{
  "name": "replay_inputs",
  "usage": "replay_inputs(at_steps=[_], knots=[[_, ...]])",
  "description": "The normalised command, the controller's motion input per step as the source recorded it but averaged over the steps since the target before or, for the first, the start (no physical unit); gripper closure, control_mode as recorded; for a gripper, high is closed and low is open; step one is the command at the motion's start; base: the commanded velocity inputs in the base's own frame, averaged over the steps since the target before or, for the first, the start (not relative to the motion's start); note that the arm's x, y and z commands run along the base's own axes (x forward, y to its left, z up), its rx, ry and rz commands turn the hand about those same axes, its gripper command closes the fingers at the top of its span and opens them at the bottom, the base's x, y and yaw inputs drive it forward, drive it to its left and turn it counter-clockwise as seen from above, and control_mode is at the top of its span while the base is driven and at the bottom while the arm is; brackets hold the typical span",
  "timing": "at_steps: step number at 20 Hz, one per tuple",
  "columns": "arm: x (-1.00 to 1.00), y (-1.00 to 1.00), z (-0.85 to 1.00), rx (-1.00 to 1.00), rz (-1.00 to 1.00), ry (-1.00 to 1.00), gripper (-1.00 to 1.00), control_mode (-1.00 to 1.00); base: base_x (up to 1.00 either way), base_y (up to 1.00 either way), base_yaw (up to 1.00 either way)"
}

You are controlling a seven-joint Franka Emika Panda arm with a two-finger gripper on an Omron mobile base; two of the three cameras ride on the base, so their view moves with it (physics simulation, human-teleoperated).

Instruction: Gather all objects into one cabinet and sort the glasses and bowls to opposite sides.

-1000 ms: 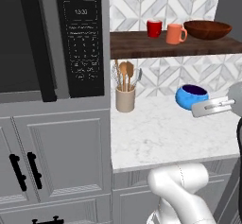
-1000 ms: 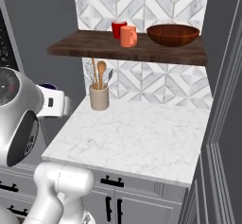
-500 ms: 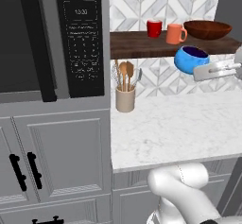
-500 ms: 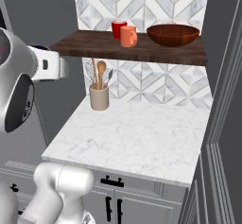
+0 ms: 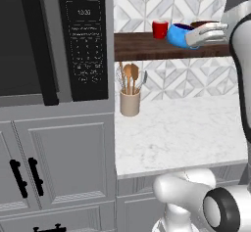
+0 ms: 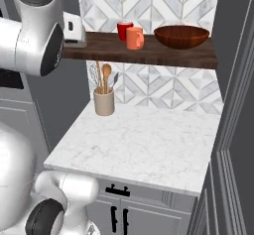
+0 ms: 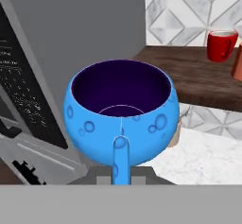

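One blue mug sits gripped in the hand — upright, mouth up, handle toward the hand.

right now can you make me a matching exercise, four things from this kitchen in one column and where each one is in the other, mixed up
Things:
1. blue mug
2. red mug
3. bowl
4. utensil crock

Places:
A. on the marble counter, under the shelf
B. right end of the shelf
C. held up in the gripper
D. on the shelf, beside the orange mug

Pairs: 1-C, 2-D, 3-B, 4-A
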Motion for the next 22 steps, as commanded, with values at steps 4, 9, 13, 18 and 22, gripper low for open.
replay_inputs(at_steps=[4,9,13,18,22], knots=[[1.0,0.02,0.0,0.0,0.1,0.12,1.0,-1.0,0.0,0.0,0.0],[0.89,0.01,-0.2,0.0,0.08,0.12,1.0,-1.0,0.0,0.0,0.0],[0.59,0.0,-0.22,0.0,0.06,0.05,1.0,-1.0,0.0,0.0,0.0],[0.6,0.02,-0.02,0.0,0.04,0.0,1.0,-1.0,0.0,0.0,0.0],[0.55,0.32,-0.23,-0.04,0.0,0.0,1.0,-1.0,0.0,0.0,0.0]])
